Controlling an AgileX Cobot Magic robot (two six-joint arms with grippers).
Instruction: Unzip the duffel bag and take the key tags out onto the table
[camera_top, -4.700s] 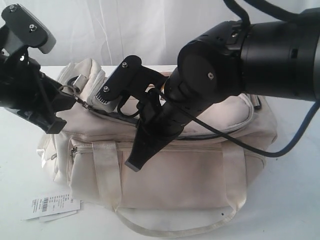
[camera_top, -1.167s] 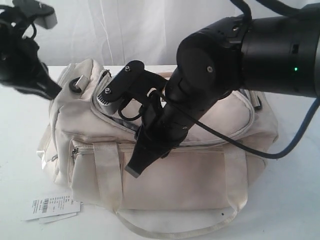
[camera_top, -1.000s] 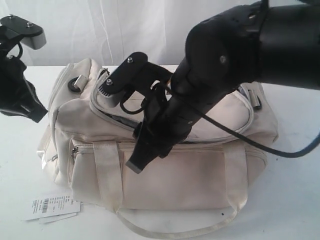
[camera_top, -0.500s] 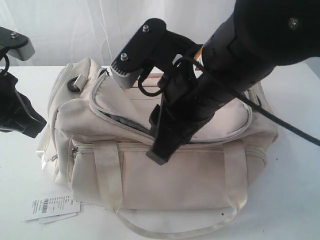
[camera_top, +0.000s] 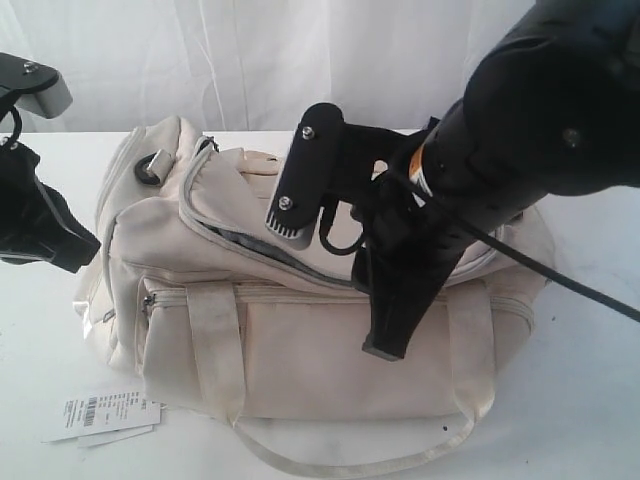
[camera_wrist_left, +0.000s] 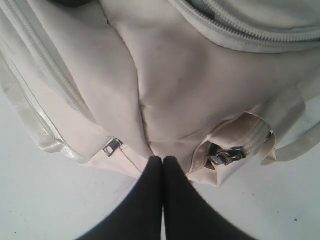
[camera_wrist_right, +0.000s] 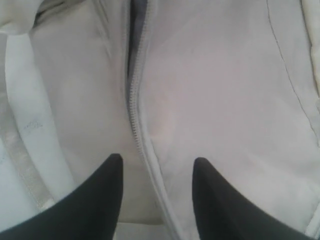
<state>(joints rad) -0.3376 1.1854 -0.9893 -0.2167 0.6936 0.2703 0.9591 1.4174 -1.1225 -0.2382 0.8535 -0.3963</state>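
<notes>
The duffel bag is set lengthwise on the white worktop. Over its top the right tool is held with fingers spread and nothing gripped. The curved top zipper is seen running between them, parted toward the bag's left end, where dark lining is exposed. The left tool is closed on nothing, with its tips at the bag's left end panel. Contact cannot be told.

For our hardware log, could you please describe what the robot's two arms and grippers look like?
The left gripper and right gripper have matte black fingers tapering to points. The right arm is bulky, rounded black housing, trailing a thin black cable; a black bracket with silver screws sits at its wrist.
</notes>
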